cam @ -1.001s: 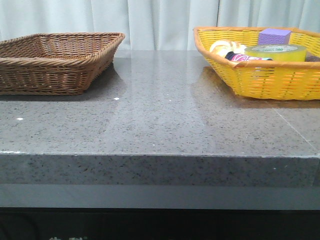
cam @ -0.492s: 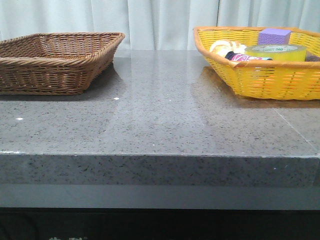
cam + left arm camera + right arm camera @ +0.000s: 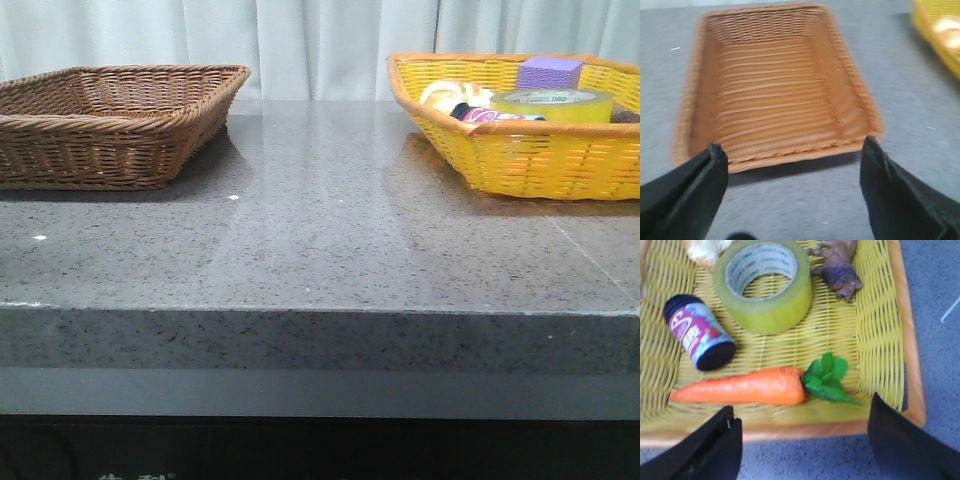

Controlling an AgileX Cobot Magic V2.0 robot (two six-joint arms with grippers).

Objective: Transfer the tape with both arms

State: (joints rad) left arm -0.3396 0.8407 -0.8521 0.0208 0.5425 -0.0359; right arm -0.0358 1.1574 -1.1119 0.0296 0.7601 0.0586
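Ahead of the right tool point(image 3: 802, 440), inside the yellow basket point(image 3: 900, 330), the tape point(image 3: 764, 284) lies flat with its core hole facing up, untouched; the right tool's two black fingers stand wide apart and hold nothing. The left tool point(image 3: 792, 192) is likewise spread wide and empty, looking into the brown basket point(image 3: 850, 100), which appears bare, though that view is blurred. The task seems to be at its very start: the reach for the roll is the step in hand, and neither arm shows in the front view. The next move likely calls for the right tool to travel forward past the basket's near rim, then descend with one finger into the core hole and one outside the wall, or with both fingers spanning the roll. Between the tool and the tape lies a toy carrot point(image 3: 740, 386) with its green leaves point(image 3: 829, 376), so the approach probably has to clear it from above. A dark can with a pink label point(image 3: 699, 334) lies close beside the roll on one flank, and a brown animal figure point(image 3: 837, 267) sits near the other, leaving little room for the fingers. A purple cube point(image 3: 549, 72) sits beyond the tape. The grey worktop point(image 3: 320, 230) between the baskets would suit a handover.
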